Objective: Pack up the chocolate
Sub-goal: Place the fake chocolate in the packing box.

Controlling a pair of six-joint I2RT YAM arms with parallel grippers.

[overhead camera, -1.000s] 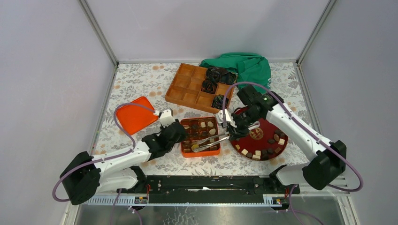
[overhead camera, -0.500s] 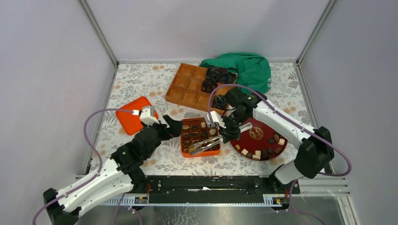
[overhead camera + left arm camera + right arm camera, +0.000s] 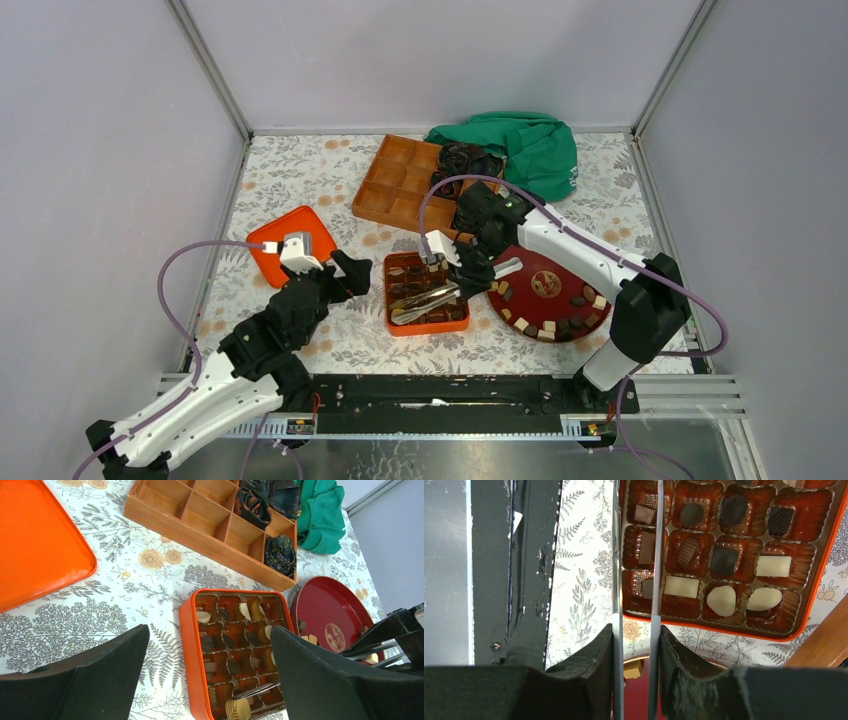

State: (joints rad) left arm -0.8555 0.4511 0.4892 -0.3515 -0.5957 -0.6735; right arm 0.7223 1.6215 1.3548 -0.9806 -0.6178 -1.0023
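Note:
An orange chocolate box [image 3: 389,296] with moulded cells lies mid-table, holding dark, tan and cream-white chocolate [image 3: 722,600]. More chocolate [image 3: 545,328] lies along the near rim of the round red tray [image 3: 560,265]. My right gripper [image 3: 470,275] is shut on metal tongs [image 3: 430,298], whose arms [image 3: 654,555] reach across the box. A tan ridged piece [image 3: 238,709] sits at the tong tips over the box's near-left corner. My left gripper [image 3: 350,275] stands open just left of the box [image 3: 189,645], with nothing between its fingers.
A wooden divided tray [image 3: 400,185] with black crinkled bundles [image 3: 460,160] stands behind the box, and a green cloth [image 3: 525,148] lies at the back right. An orange lid [image 3: 292,243] lies to the left. The black base rail [image 3: 526,570] runs along the near edge.
My left gripper has opened and drawn back to the left, away from the box's edge. The right arm has carried the tongs leftward, further over the box.

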